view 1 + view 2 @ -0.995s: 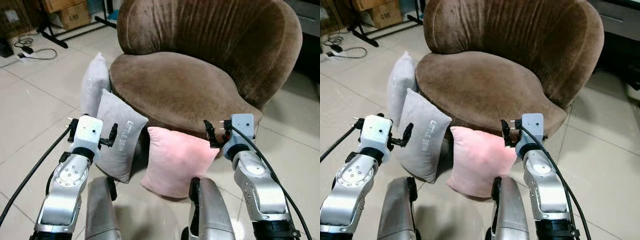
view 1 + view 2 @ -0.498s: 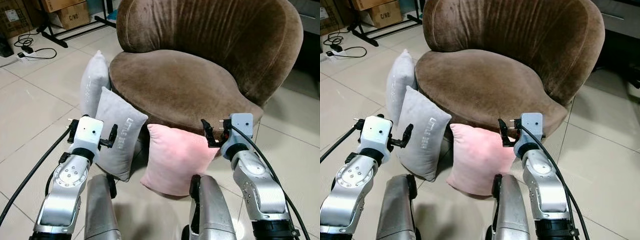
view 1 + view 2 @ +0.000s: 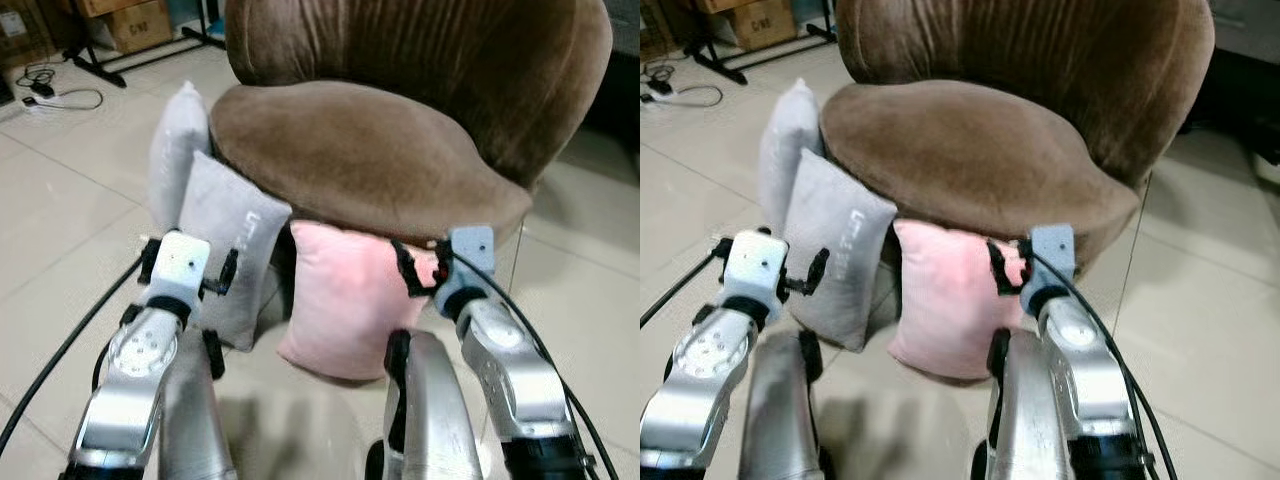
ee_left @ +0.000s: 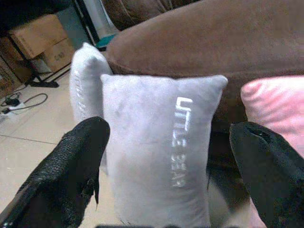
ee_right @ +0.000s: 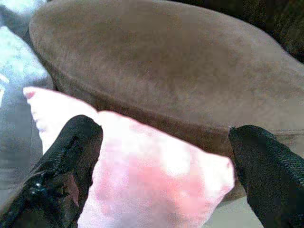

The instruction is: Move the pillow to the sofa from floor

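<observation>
Floor: pale tiles [image 3: 60, 190] ran under a brown sofa [image 3: 370, 150].
Pink pillow [image 3: 345, 300]: stood on the floor, leaning against the sofa's front.
Grey pillow [image 3: 225, 235]: beside the pink one, also against the sofa; lettered "LITTLE BEAR".
Pale pillow [image 3: 178, 150]: behind the grey one.
Right gripper [image 5: 161, 175]: fingers spread wide, at the pink pillow's top edge, holding nothing.
Left gripper [image 4: 166, 166]: fingers wide apart, facing the grey pillow, empty.

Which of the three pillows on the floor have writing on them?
The middle grey pillow, leaning on the sofa beside the plain pink pillow, and the paler grey pillow behind it; both have white lettering.
</observation>
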